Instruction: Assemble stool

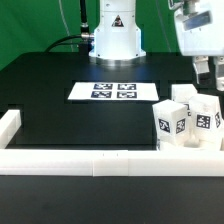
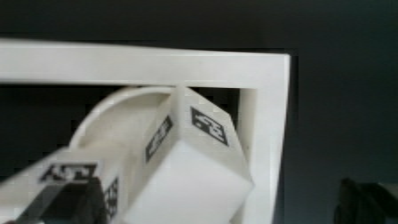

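Note:
The stool's white parts are crowded in the rail corner at the exterior view's right. Two tagged block legs stand in front, and another white piece sits behind them. My gripper hangs above this cluster without touching it. In the wrist view a tagged leg leans across a curved white edge that looks like the round seat. The gripper is open. Its dark fingers stand far apart at the frame's edges, and nothing is gripped between them.
A long white rail runs along the front and a shorter one along the exterior view's left. The rails meet in a corner round the parts. The marker board lies mid-table, with the robot base behind it.

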Robot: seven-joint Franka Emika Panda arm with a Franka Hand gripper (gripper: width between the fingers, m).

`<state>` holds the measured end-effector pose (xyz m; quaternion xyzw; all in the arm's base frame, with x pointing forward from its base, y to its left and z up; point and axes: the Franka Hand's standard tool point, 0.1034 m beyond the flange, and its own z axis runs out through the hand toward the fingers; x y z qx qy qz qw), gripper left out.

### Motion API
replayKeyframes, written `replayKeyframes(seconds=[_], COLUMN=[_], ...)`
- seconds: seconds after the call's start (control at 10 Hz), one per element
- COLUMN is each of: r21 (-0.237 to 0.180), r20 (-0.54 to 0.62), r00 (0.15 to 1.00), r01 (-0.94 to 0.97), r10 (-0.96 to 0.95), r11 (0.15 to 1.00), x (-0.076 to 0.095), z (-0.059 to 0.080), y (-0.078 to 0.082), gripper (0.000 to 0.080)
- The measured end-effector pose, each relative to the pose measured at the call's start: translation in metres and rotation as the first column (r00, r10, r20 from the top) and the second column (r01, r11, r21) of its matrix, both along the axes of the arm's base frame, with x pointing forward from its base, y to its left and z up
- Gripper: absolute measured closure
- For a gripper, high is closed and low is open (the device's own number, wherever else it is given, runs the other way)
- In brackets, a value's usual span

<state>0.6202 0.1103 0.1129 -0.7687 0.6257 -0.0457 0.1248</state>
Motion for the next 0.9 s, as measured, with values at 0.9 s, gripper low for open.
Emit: replayKeyframes(seconds=[0.9], r21=[-0.274], r20=[-0.026], r00=[0.545], r01=[-0.81], r10=[0.838], r11=[0.518], x=[0.0036], z=[-0.0004], y=[-0.0013], gripper=[0.015])
